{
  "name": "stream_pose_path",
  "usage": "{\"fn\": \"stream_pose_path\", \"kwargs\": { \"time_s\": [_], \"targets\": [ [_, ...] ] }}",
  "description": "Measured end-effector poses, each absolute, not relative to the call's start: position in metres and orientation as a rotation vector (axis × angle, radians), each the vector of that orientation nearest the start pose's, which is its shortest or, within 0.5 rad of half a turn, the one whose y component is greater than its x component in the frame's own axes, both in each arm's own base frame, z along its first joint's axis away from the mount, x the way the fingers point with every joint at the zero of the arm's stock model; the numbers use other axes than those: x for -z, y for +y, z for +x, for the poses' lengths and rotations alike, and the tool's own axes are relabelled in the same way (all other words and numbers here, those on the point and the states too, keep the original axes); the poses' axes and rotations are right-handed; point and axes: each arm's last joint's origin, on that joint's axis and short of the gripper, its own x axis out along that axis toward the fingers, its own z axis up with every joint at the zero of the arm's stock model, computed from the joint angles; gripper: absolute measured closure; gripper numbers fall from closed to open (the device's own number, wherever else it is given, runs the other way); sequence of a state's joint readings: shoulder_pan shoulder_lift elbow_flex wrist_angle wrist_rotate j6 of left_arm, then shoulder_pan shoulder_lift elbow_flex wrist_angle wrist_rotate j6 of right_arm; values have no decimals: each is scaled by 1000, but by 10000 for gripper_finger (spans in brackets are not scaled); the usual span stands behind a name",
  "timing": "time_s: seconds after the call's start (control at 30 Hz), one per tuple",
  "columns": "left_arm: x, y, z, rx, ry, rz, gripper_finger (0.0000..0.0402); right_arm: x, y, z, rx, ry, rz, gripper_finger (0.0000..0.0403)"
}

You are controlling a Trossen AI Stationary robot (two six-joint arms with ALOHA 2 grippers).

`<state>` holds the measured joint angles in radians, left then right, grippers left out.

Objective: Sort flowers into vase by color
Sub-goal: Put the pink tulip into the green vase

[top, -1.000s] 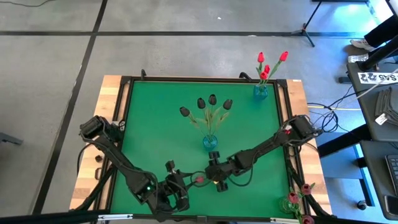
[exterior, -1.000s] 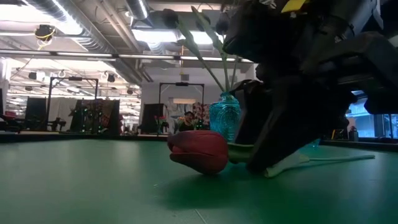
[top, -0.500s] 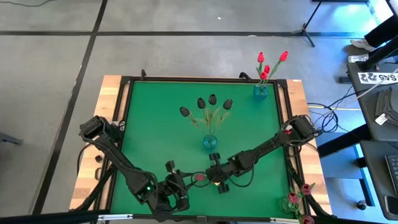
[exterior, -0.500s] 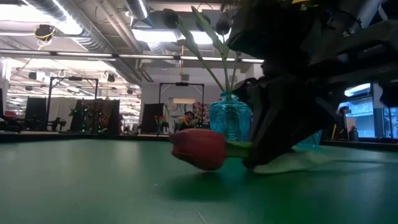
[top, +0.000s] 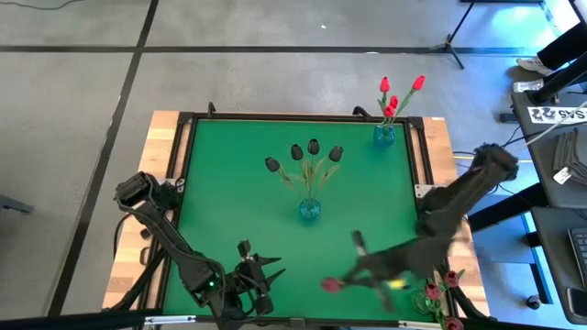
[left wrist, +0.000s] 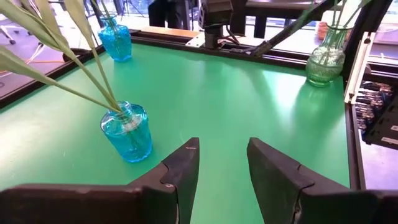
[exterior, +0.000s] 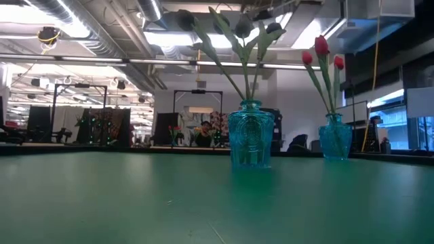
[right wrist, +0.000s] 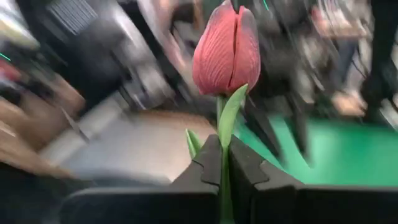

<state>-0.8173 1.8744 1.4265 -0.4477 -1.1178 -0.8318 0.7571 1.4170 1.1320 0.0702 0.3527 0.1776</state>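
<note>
Now that right gripper [right wrist: 224, 163] has lifted off table with red tulip [right wrist: 227, 51], low view shows no flower lying there any more. Fingers pressed tight on green stem, red head sticking out just past fingertips. Means pick-up done; next, probably, carry to green vase with dusky red flowers [top: 385, 132] (matching colour). Left gripper [left wrist: 222, 163] waits near front edge, fingers spread, nothing between.

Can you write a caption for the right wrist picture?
Right end effector shut on a red tulip by its stem.
</note>
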Motion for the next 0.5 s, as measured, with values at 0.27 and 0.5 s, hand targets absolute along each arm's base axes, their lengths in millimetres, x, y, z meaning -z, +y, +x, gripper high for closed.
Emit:
{"fn": "stream_pose_path", "kwargs": {
  "time_s": [0.27,0.5],
  "targets": [
    [-240,-265,294,-473,352,-60,269,-423,197,167,-576,-222,256,398],
    [-240,-257,301,-500,352,-66,269,-460,182,134,-806,-500,380,400]
  ]
}}
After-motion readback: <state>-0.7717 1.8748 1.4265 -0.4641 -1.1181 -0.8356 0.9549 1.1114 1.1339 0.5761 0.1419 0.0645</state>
